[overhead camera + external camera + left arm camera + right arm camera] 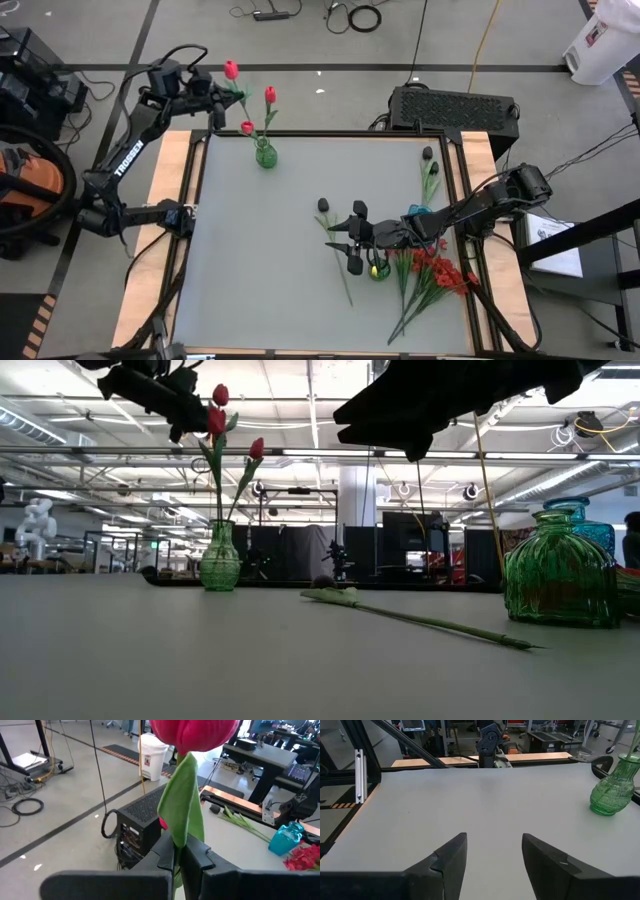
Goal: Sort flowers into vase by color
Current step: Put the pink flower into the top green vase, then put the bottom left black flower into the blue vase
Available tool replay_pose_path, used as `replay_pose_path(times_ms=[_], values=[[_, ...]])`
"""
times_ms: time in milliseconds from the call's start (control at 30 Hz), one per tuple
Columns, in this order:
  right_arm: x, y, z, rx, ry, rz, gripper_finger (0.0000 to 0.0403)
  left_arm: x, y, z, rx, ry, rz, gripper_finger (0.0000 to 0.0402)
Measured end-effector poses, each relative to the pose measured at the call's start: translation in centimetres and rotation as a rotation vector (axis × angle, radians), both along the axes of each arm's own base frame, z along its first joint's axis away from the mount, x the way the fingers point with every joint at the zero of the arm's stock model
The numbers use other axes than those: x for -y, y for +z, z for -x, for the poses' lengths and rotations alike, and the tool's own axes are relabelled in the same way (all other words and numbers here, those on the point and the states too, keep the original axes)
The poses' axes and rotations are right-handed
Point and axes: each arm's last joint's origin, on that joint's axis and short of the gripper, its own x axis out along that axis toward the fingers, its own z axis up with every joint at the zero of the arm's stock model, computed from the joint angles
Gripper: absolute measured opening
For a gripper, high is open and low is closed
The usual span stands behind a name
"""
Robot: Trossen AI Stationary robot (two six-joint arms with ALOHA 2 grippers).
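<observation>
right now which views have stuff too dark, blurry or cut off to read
Low view: the arms overhead are black silhouettes against bright ceiling lights, though the green vase shows clearly. Left wrist view: the red tulip bud held by the left gripper is cropped at the frame edge and soft. Right wrist view: the right gripper fingers are dark, detail lost.

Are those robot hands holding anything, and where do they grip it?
The left gripper pinches a red tulip by its green stem, under the bud. The right gripper holds nothing.
</observation>
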Motion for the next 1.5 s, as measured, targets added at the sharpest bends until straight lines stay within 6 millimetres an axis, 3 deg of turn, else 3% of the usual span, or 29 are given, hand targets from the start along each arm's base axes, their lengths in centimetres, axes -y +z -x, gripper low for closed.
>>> replay_pose_path(times_ms=[433, 900, 1133, 1500], values=[[0.0, 0.0, 0.0, -0.002, 0.0, 0.001, 0.0183, 0.1, -0.3, 0.0, -0.017, 0.003, 0.032, 0.0109], [0.0, 0.0, 0.0, -0.003, 0.0, 0.001, 0.0183, 1.5, -0.9, 0.6, -0.092, 0.011, 0.101, 0.0118], [0.0, 0.0, 0.0, -0.003, 0.0, 0.001, 0.0183, 3.7, 0.8, 1.6, -0.096, 0.094, 0.003, 0.0118], [0.0, -0.1, 0.0, -0.008, 0.0, 0.001, 0.0183, 9.2, 3.6, 3.5, -0.001, 0.105, -0.135, 0.0119]])
